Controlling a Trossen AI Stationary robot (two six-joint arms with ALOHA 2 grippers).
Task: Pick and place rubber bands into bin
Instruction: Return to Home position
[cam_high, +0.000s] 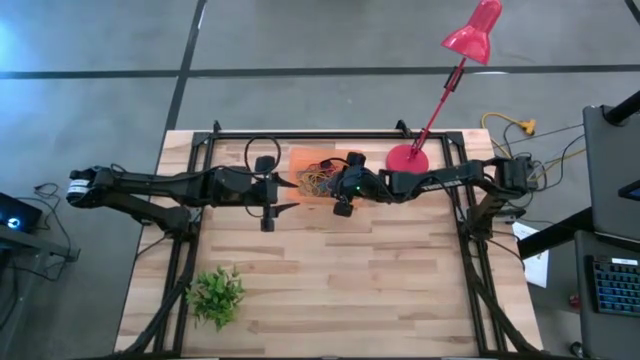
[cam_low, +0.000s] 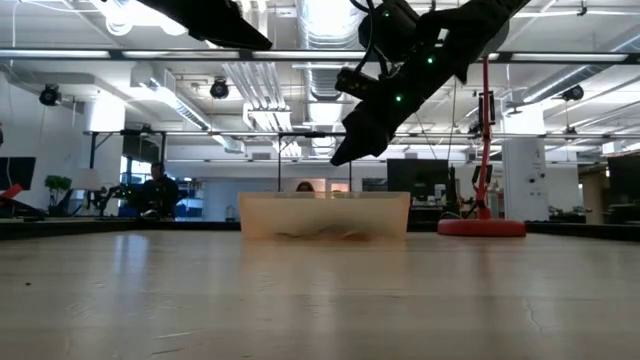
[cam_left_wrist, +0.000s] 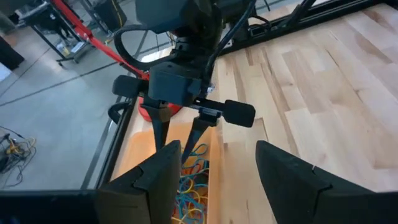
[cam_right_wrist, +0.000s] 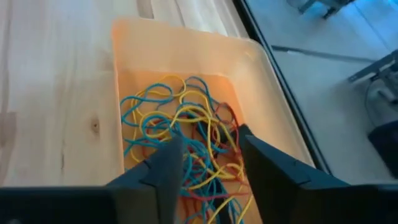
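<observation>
The orange bin stands flat on the table near its far edge. A tangle of blue, yellow and red rubber bands lies on its floor. My right gripper hangs over the bin, fingers pointing down, open, with nothing between them. My left gripper hovers open just left of the bin, above the table and holding nothing.
A red lamp's round base sits right of the bin, its stem leaning over the far edge. A small green plant stands at the near left. Bare wood fills the table's near half. People sit in the room behind.
</observation>
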